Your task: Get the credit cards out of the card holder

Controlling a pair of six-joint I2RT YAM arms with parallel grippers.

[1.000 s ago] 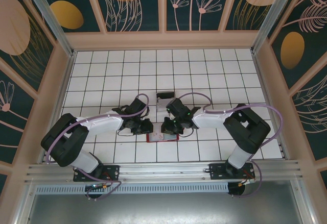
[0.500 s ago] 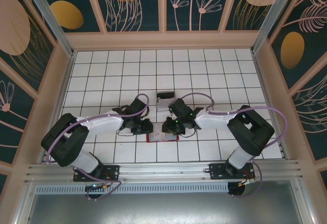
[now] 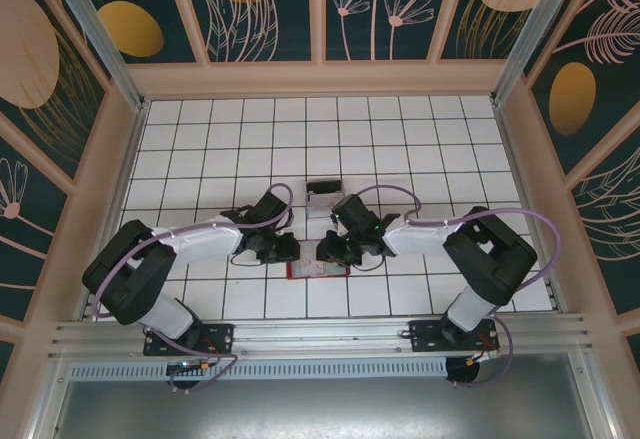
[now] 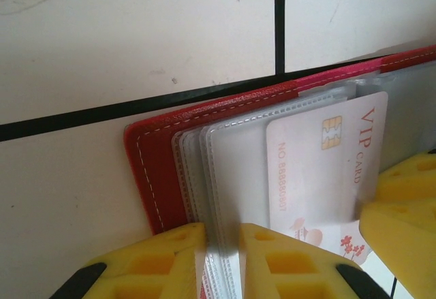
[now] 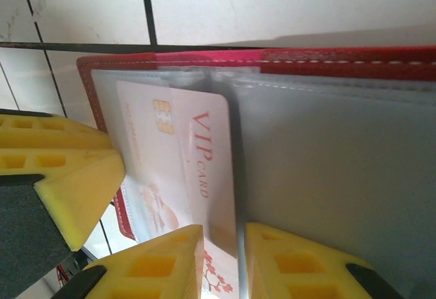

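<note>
Card holder (image 3: 318, 270) open flat, long axis left-right across table (image 3: 400, 139).

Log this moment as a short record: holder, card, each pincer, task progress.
card holder: red, lying open on the tiled table between the two arms
card: pale VIP card, lying among the clear sleeves
left pincer: shut on the sleeves' edge
right pincer: part open around the VIP card's edge, as far as shows
other: small box on the table beyond the holder
progress: card not yet free of the holder
</note>
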